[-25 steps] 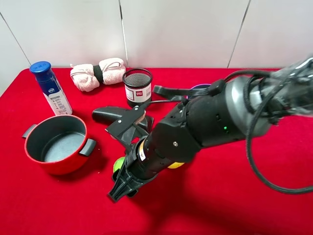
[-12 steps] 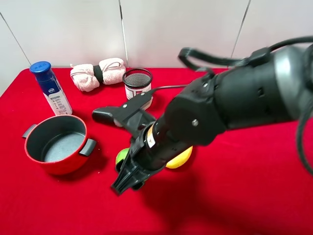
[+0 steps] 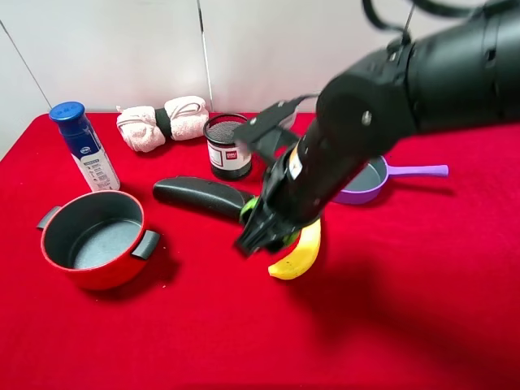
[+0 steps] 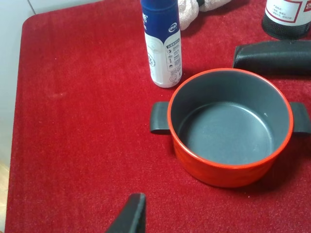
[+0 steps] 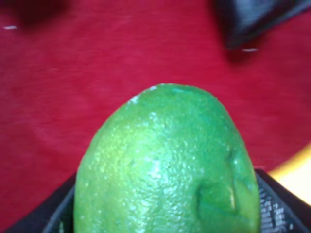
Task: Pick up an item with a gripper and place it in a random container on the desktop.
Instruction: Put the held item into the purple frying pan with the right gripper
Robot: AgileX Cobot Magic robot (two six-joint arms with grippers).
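Currently, right end effector (image 3: 262, 234): fingers clamped on the lime (image 5: 165, 165), one at each side
Lime: in that grip, its bumpy green skin fills the right wrist view, with the red surface (image 3: 406, 325) behind it
Banana (image 3: 299, 253): lying on the surface just beside the right end effector
Purple pan (image 3: 361, 195): near the right end effector, partly hidden by the arm, handle pointing away from it
Black oblong object (image 3: 203, 195): just beside the right end effector
Red pot (image 4: 175, 141): well apart from the right end effector, close ahead of the left one
Left end effector (image 4: 132, 216): only one dark fingertip shows; cannot tell whether apart or together
Blue-capped bottle (image 4: 161, 43): upright, just beyond the pot from the left end effector
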